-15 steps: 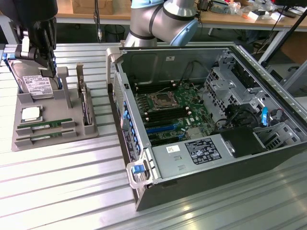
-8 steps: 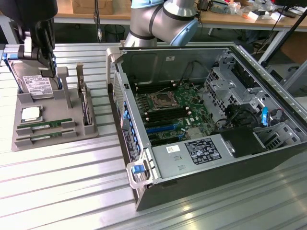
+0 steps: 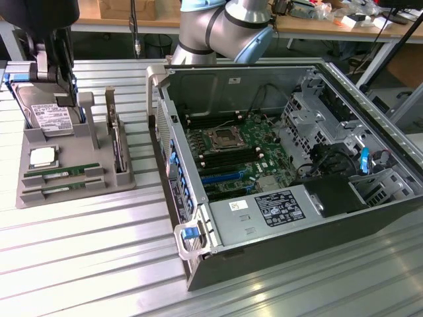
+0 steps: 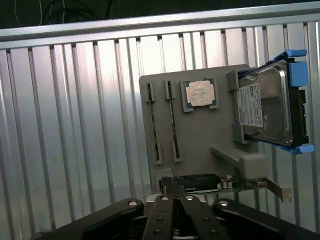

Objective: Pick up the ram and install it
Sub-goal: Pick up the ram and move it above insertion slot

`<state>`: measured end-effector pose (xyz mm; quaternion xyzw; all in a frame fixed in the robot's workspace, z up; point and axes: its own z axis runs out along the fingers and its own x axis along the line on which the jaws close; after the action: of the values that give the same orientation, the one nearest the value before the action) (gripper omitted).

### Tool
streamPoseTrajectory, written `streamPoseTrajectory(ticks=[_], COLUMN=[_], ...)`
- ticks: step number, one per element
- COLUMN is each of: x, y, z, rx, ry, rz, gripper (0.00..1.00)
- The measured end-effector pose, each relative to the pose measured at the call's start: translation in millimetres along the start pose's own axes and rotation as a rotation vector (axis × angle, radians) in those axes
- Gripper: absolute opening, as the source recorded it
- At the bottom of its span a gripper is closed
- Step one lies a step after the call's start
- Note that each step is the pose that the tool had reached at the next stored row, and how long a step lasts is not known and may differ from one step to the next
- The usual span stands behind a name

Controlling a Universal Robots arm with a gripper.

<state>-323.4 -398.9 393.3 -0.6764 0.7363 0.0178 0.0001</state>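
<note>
2 ram sticks [image 4: 154, 125], 1 processor [image 4: 201, 93], 1 hard drive [image 4: 265, 105] in holder [image 4: 200, 145]; tool [image 4: 173, 195] pinched together, empty.

Ribbed metal table [image 3: 86, 251], grey parts holder [image 3: 69, 148] on it, open computer case [image 3: 277, 254] beside the holder

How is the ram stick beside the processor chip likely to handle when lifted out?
The ram stick looks thin and flat, so probably light and stiff, yet fragile if bent. It stands on edge in a narrow slot of the grey holder, so a tilted pull may bind. Its slim top edge offers little grip.
</note>
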Motion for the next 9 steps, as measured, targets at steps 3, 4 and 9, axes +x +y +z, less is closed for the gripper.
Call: streamPoseTrajectory(ticks=[3, 4, 9], x=[0.0, 0.0, 0.0], y=[0.0, 0.0, 0.0], z=[0.0, 0.0, 0.0], rx=[-0.0015, -0.0018, -0.0034], ry=[0.0016, 0.0019, 0.0037], rz=[-0.06, -0.074, -0.143], gripper=[0.11, 0.11, 0.11])
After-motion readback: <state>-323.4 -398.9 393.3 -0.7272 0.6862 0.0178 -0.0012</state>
